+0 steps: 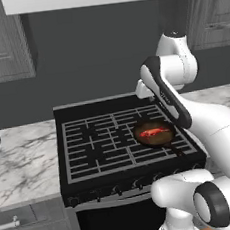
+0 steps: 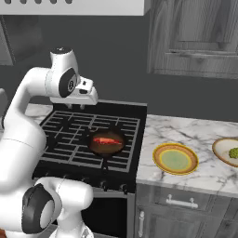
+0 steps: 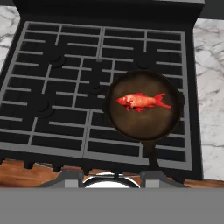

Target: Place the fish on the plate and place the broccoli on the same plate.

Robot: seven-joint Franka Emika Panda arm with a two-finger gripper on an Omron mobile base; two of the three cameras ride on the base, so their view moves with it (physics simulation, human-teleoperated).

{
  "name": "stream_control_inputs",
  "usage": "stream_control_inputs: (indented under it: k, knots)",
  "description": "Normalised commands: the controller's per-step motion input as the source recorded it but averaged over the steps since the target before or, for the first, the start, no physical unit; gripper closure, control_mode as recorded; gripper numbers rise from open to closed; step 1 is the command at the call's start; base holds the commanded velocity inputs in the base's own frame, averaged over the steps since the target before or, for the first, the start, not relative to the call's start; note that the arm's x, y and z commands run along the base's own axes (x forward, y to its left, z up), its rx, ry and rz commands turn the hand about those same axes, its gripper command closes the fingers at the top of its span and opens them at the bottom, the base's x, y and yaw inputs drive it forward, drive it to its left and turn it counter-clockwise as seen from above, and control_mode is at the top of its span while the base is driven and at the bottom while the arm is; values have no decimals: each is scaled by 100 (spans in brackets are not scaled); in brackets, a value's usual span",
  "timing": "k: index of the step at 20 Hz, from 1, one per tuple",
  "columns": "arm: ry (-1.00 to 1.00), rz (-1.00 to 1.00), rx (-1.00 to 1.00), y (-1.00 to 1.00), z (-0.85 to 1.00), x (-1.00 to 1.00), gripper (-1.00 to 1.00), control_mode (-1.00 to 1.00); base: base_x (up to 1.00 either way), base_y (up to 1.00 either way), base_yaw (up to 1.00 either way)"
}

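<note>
Fish [image 3: 141, 101] is lying in the frying pan [image 3: 144, 131] on the stove [image 3: 65, 87]. Plate [image 2: 175, 158] is sitting on the worktop [image 2: 186, 130] beside it. I'm holding my end effector [image 2: 88, 95] high over the stove, can't tell if open.

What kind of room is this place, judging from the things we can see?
Most likely a home kitchen: a black gas stove holding a frying pan, a marble counter bearing a plate, and wooden cabinets above.

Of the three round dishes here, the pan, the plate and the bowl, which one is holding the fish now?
The dark frying pan on the stove holds the red fish. The yellow-rimmed plate on the counter is bare, and the tan bowl holds broccoli.
</note>
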Motion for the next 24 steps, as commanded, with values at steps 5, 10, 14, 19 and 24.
stream_control_inputs:
  k: [5, 10, 14, 19, 24]
  knots:
    - [0, 0, 0, 0, 0, 0, -100, 100, -5, 0, 0]
    - [0, 0, 0, 0, 0, 0, -100, 100, -39, -9, 0]
    - [0, 0, 0, 0, 0, 0, -100, 100, -49, -29, -1]
    - [0, 0, 0, 0, 0, 0, -100, 100, -31, -45, -1]
    - [0, 0, 0, 0, 0, 0, -100, 100, 0, -61, 0]
